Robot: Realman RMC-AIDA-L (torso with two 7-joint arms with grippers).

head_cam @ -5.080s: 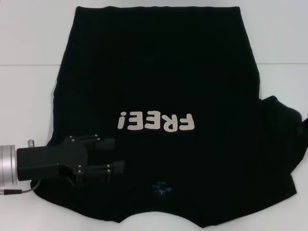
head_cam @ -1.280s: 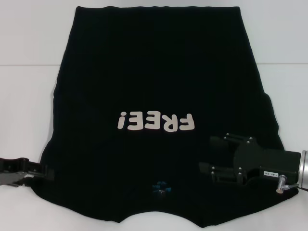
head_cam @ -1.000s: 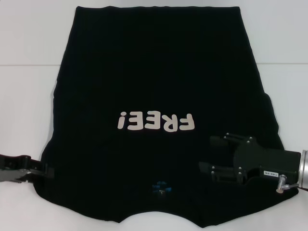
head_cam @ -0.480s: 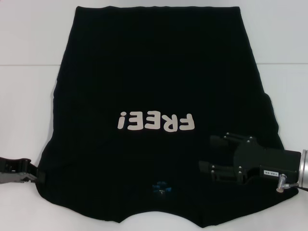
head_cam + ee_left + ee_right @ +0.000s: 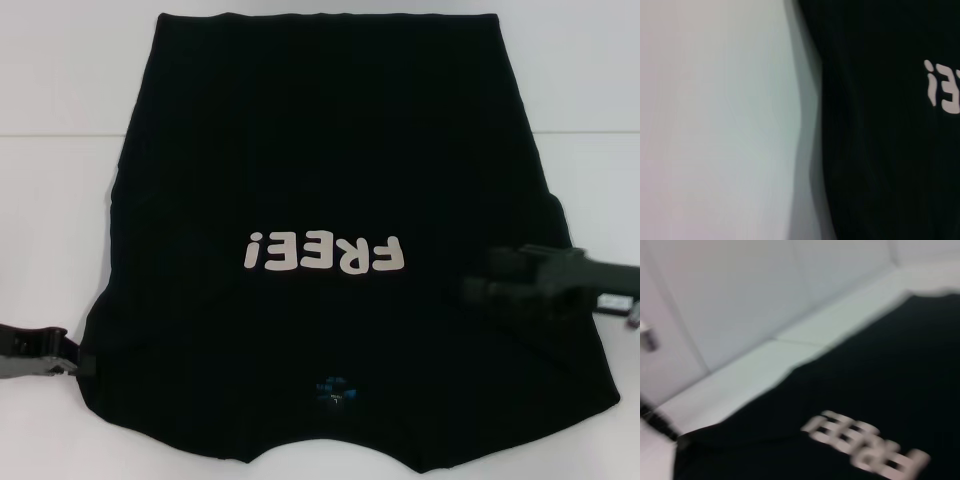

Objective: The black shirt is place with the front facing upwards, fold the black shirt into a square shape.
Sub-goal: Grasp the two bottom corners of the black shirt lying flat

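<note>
Shirt (image 5: 330, 180) flat on tabletop (image 5: 60, 200), print up, both sleeves tucked in; lengthwise folds left. Right end effector (image 5: 475, 292) above its right flank, left end effector (image 5: 80, 358) touching its left edge; right open and empty, left shut on the cloth.

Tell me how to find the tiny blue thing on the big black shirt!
Start with the black shirt spread flat over the white table. Find the big cream FREE! lettering across its middle, then look straight toward the robot's side of the shirt. The small blue mark sits there alone by the neck edge, the only blue spot on the black cloth.
</note>
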